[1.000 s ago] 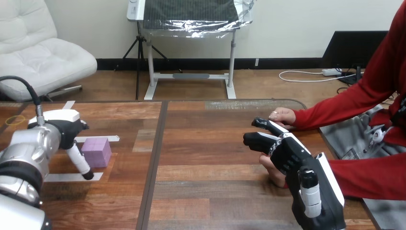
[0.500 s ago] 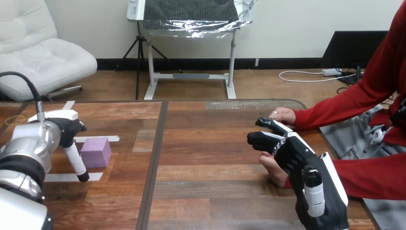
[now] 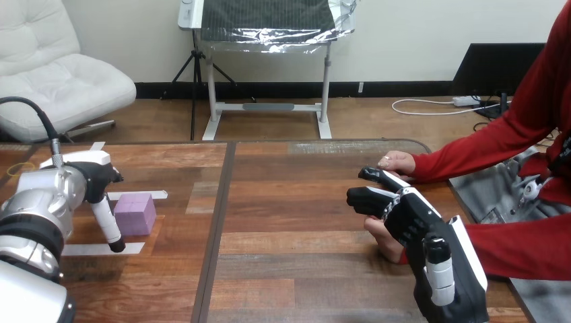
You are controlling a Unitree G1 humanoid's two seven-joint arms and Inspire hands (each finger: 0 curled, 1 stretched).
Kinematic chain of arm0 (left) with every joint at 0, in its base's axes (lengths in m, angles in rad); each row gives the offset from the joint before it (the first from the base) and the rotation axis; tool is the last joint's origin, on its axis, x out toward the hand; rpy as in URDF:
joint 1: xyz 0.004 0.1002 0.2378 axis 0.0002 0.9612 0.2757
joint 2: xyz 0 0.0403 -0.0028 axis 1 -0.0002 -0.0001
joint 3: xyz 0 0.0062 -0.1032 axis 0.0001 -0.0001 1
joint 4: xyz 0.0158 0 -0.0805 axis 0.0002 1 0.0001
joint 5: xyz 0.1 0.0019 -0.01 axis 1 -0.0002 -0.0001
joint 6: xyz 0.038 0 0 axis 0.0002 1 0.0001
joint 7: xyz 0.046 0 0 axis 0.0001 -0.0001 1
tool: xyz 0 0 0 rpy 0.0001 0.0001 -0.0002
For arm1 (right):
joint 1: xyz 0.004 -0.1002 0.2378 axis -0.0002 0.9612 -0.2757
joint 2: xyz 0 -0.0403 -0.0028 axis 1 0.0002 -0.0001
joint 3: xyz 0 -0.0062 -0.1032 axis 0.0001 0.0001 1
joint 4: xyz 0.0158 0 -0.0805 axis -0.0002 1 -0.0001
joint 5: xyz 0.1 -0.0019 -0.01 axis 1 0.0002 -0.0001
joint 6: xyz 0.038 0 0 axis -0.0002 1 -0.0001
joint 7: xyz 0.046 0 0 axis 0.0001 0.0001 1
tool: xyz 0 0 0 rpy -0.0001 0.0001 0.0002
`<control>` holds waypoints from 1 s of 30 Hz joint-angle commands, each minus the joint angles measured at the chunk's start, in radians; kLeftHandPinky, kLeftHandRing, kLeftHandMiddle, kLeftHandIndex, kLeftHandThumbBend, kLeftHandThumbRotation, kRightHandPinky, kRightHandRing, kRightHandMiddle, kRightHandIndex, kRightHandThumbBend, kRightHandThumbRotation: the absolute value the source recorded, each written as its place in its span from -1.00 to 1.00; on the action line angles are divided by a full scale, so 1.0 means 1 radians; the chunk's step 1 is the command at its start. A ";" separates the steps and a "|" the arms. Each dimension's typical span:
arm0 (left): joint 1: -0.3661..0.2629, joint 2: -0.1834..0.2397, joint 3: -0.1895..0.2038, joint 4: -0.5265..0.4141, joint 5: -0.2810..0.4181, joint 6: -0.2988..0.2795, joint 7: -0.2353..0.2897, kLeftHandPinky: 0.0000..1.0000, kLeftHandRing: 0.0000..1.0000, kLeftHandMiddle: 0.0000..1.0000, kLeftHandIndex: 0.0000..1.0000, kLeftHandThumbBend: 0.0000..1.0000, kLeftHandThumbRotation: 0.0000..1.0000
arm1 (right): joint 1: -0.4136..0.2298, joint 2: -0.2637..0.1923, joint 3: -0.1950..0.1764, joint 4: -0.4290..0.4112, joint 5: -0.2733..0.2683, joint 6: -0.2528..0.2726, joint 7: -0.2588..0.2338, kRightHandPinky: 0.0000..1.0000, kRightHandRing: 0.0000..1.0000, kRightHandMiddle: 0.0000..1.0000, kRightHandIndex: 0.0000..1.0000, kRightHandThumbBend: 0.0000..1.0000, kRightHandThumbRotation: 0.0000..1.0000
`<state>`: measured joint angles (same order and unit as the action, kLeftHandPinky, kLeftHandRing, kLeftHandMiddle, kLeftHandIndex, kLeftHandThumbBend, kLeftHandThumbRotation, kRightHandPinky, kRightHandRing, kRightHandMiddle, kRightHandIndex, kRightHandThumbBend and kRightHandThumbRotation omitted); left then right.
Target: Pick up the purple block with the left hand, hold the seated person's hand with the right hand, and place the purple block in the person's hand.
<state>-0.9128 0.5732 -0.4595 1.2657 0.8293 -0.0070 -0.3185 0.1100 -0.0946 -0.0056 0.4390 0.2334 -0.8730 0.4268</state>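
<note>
Sitting on the counter (image 3: 289,208) at the frame's left, the purple block (image 3: 135,213) has the left hand (image 3: 97,183) just beside it, fingers (image 3: 108,225) straight and pointing down, holding nothing. At lower right the right hand (image 3: 411,215) lies over the person's hand (image 3: 378,233); whether it grips, I cannot tell.

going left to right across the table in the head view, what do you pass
left hand → purple block → dark seam in the table → right hand → the person's red sleeve. The person's hands overlap the right hand, so they are left out.
</note>
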 commanded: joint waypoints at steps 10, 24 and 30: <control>-0.056 0.011 0.000 -0.009 -0.037 -0.033 0.036 0.69 1.00 0.97 0.90 1.00 -0.73 | -0.071 0.012 -0.005 -0.010 0.000 -0.017 0.005 0.57 0.52 0.49 0.65 0.91 1.00; -0.032 0.012 0.018 -0.016 -0.105 -0.070 0.072 0.68 0.96 0.89 0.83 1.00 -0.81 | -0.073 0.010 -0.007 -0.003 0.001 -0.022 0.018 0.61 0.51 0.48 0.65 0.90 1.00; -0.026 0.006 0.015 -0.016 -0.117 -0.078 0.085 0.67 0.93 0.87 0.80 1.00 -0.82 | -0.073 0.010 -0.008 -0.003 -0.007 -0.023 0.016 0.60 0.50 0.48 0.64 0.89 1.00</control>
<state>-0.9116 0.5736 -0.4524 1.2655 0.7307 -0.0755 -0.2643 0.1096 -0.0826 -0.0055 0.4405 0.2278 -0.8730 0.4425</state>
